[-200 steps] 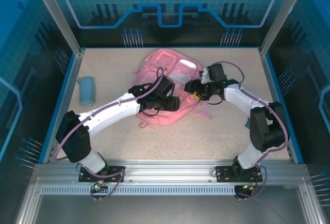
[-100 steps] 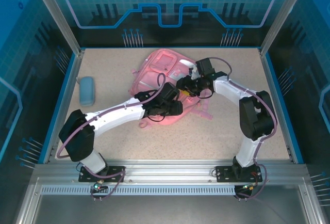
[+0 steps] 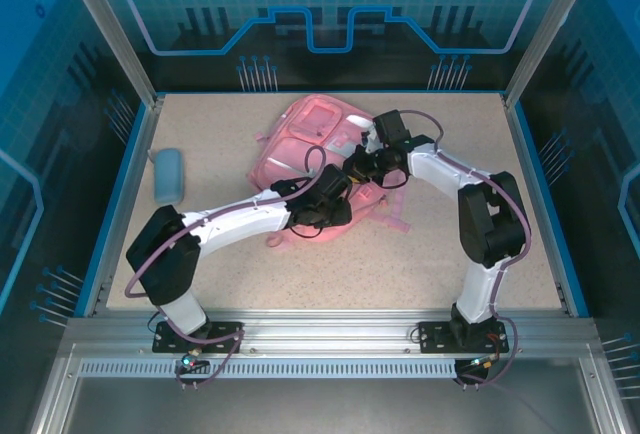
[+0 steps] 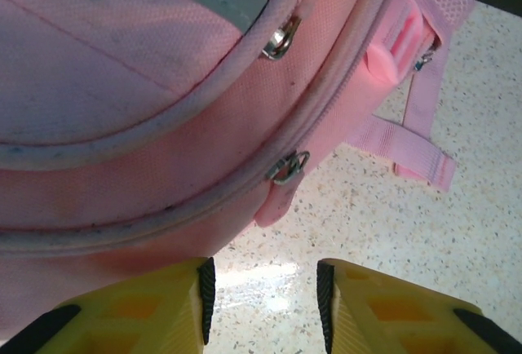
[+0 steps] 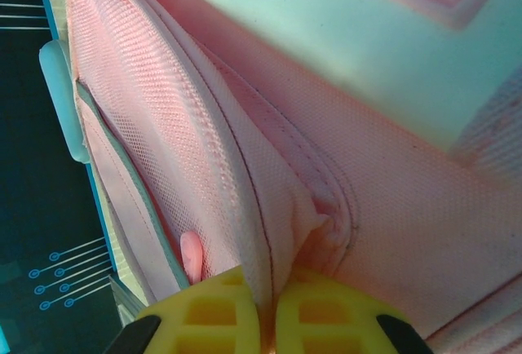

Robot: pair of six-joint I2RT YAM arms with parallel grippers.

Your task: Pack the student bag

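The student bag, a large pink backpack, lies flat at the middle back of the table. My right gripper is at its right edge. In the right wrist view its yellow fingers are shut on a fold of the bag's pink fabric. My left gripper sits at the bag's near edge. In the left wrist view it is open over bare table, the bag's edge against the left finger. A metal zipper pull hangs just beyond the fingertips.
A light-blue pencil case lies by the left wall. Pink straps trail from the bag onto the speckled table, and one strap crosses the floor ahead of my left gripper. Blue walls enclose the table.
My right gripper has moved left onto the bag's edge and shut on its fabric. My left gripper lowered at the bag's near edge, its jaws narrowing.
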